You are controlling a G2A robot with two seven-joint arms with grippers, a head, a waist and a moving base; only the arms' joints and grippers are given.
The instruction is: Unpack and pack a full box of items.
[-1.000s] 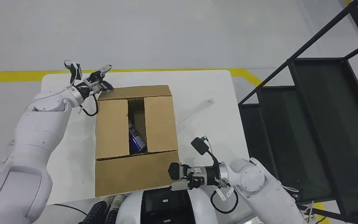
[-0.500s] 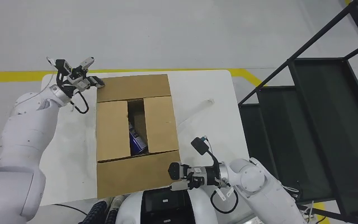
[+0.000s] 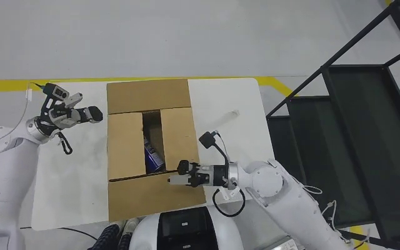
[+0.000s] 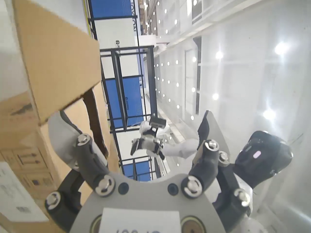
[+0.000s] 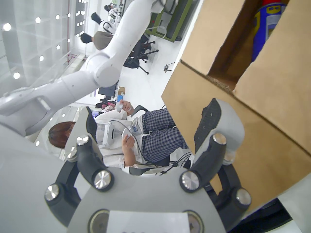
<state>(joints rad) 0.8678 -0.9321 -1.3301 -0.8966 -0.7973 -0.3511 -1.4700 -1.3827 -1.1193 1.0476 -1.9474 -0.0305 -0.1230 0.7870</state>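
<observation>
**At the box, both arms out.** Your left fingers (image 4: pixel 58 127) stand apart with nothing between them. They are just off the left wall of the cardboard box (image 3: pixel 125 144), which sits on the white table (image 3: pixel 69 187). One finger sits close under the corner of a jutting flap (image 4: pixel 56 56). On the box wall beside that finger are printed handling symbols (image 4: pixel 26 157) and a white sticker (image 4: pixel 14 195), both too small to read.

To the right of those fingers, the box's two side flaps lie half shut with a gap between them. A blue-and-yellow spray can with a red cap (image 5: pixel 267 18) shows in that gap, down inside the box. One flap cuts across its lettering.

Your right fingers (image 5: pixel 218 120) are also spread and hold nothing, placed at the box's near flap (image 3: pixel 137 197). One finger lies in front of the cardboard and the other is off its edge, so the flap's corner falls between them. You cannot tell whether either finger touches the flap. The can lies beyond the fingertips, apart from them, past the flap's fold.
</observation>
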